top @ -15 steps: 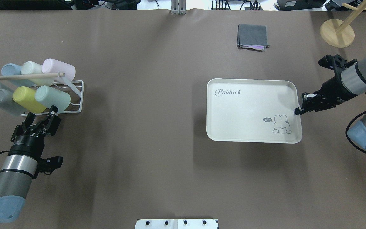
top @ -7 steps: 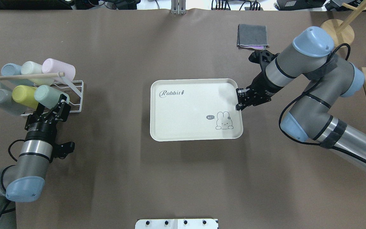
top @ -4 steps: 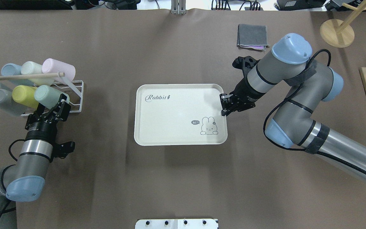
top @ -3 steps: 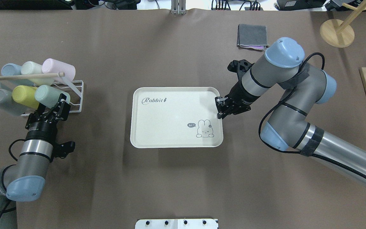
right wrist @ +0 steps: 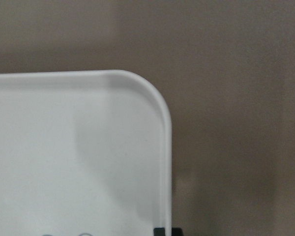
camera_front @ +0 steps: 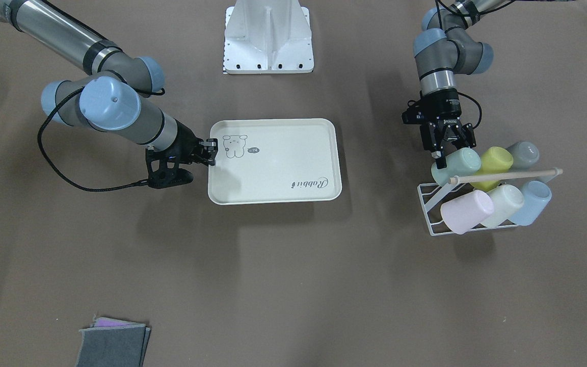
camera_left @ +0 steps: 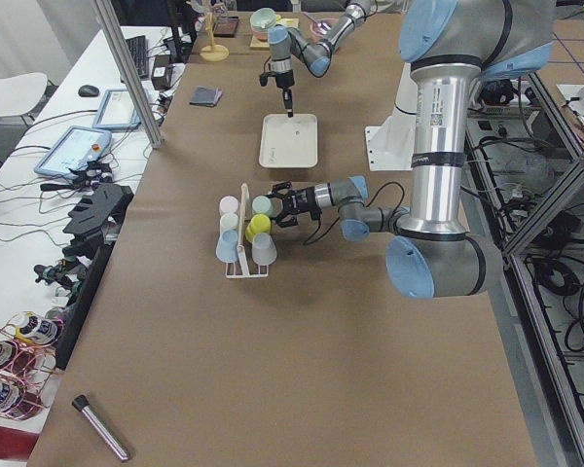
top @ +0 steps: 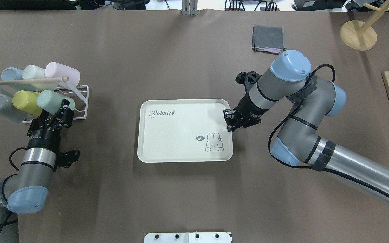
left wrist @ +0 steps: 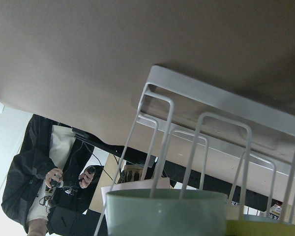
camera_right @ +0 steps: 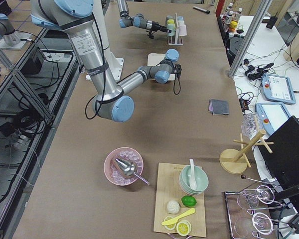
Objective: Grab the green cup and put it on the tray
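On the brown desk [top: 181,195], nearest the robot on the left, the left gripper [top: 56,113] reaches forward, low and roughly level. Its fingers are spread wide, one either side of the near end of the green cup [top: 54,101], a plain pale mint-green plastic tumbler. Whether the fingers touch the green cup cannot be told.

The green cup lies tilted on the near row of a white wire rack [top: 81,118], at that row's right end. A yellow-green plastic cup [top: 25,101] is beside it and a dull grey cup [top: 0,106] is further left.

At about the same depth, held just above the middle of the desk, is the tray [top: 181,153], flat, cream and rectangular with rounded corners. It has "Rabbit" script and a small animal drawing on it. The right gripper [top: 229,123] is closed on the tray's right rim, above that drawing.

In the rack's far row lie a light blue cup [top: 10,74], a whitish cup [top: 34,72] and a pink cup [top: 62,72] under a wooden rod [top: 25,81].

Farthest off, right of centre, lies a folded grey cloth [top: 268,37]. A round wooden stand [top: 358,35] is at the far right.
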You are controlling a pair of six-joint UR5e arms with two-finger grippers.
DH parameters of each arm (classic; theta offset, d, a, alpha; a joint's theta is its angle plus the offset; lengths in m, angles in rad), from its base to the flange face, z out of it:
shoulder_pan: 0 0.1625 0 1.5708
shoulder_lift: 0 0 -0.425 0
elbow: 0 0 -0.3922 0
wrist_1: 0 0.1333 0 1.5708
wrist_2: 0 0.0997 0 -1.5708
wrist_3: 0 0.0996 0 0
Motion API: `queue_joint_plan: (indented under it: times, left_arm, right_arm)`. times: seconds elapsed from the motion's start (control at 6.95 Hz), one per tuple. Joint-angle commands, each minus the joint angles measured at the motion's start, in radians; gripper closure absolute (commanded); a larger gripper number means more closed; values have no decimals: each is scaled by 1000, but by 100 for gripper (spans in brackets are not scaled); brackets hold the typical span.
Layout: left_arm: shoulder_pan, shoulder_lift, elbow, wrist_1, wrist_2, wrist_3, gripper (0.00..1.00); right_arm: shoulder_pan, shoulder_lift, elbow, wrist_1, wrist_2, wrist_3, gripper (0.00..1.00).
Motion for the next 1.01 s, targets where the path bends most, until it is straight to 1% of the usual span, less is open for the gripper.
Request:
queue_joint_plan:
  times: [0.0,0.29,0.43,0.58,0.86]
  left_arm:
    - [0,-1,1,-3,0,1,23]
    - [0,0,-7,-9,-1,12,23]
    - [0,2,-13,-21,-1,15,24]
    - [0,3,-18,-21,-1,15,24]
    - [2,16,-44,-21,-3,16,25]
  right_arm:
    - [-8,28,-37,1,-13,0,100]
    - [-13,28,-39,2,-14,0,100]
    - [-13,30,-38,4,-13,0,52]
    - [-13,30,-39,4,-19,0,1]
    - [-7,30,-33,4,-30,2,0]
